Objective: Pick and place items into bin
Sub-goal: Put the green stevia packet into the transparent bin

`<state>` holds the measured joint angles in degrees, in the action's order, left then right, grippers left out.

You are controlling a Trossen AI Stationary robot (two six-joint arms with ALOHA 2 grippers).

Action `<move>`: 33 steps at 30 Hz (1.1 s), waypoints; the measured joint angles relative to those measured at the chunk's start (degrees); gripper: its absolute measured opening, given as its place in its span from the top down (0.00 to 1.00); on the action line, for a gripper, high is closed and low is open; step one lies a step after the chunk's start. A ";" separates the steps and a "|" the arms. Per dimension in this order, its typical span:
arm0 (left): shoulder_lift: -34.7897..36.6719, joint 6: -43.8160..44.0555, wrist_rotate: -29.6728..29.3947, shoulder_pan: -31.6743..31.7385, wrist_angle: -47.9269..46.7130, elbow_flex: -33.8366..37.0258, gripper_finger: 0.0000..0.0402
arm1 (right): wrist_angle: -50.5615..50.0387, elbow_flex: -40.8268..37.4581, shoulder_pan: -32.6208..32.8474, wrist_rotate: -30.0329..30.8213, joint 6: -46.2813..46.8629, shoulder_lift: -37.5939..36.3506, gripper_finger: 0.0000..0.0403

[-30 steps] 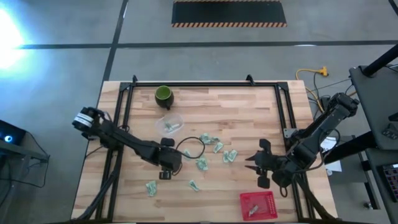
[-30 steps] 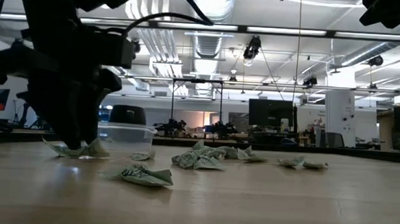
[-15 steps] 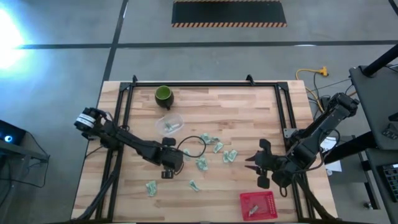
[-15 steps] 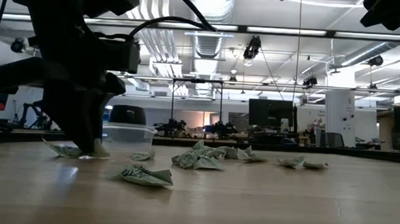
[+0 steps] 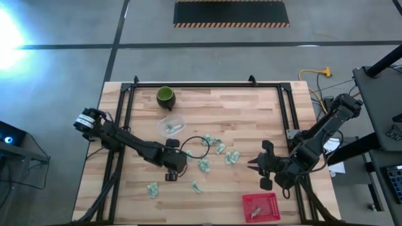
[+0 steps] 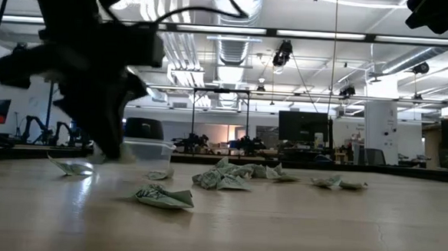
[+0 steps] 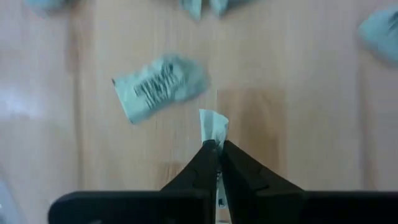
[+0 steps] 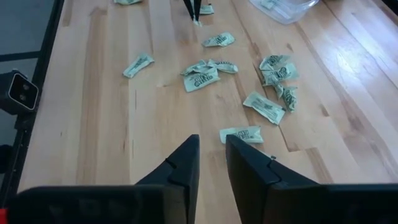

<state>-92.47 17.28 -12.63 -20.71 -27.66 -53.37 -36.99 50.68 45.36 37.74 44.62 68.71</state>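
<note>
High view: pale plank table [image 5: 251,119] on grey concrete floor [image 5: 188,56]; left hand [image 5: 170,177] clenched on a packet [image 7: 213,126].

Left end effector [image 7: 216,149] now pinched shut on one packet [image 7: 213,126], where a second ago the fingers stood apart above it. Shifted slightly toward the middle of the surface [image 5: 251,119] in the high view, and raised clear of the wood in the low view instead of planted on it. Packet lifted along. Right end effector [image 8: 211,146] fingers drawn closer together than before, a narrow gap left between them.
</note>
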 joint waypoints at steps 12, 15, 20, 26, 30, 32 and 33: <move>12.66 -1.24 -19.69 3.66 -10.41 -2.34 1.00 | 0.00 -0.28 -0.02 0.04 -0.24 0.02 0.84; 16.33 -1.23 -20.02 6.82 -12.81 -0.30 1.00 | -0.09 -0.35 -0.02 1.39 0.16 0.02 0.85; 20.07 -1.63 -20.49 13.20 -14.74 3.46 1.00 | 0.40 -0.46 -0.07 3.08 0.24 0.04 0.85; 20.55 -4.60 -19.88 18.98 -14.15 5.73 1.00 | 0.50 -0.57 -0.04 3.08 0.36 0.07 0.85; 20.05 -7.33 -17.44 21.83 -11.96 6.56 1.00 | 0.52 -0.57 -0.04 3.08 0.34 0.07 0.85; 19.76 -7.42 -16.36 23.14 -12.02 6.96 0.98 | 0.48 -0.62 -0.04 3.41 0.41 0.07 0.85; 19.54 -7.44 -16.32 23.60 -11.84 6.96 0.96 | 0.49 -0.63 -0.04 3.93 0.56 0.07 0.85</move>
<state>-72.93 9.85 -28.95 2.89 -39.50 -46.41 -36.49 50.04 45.32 41.66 45.18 68.78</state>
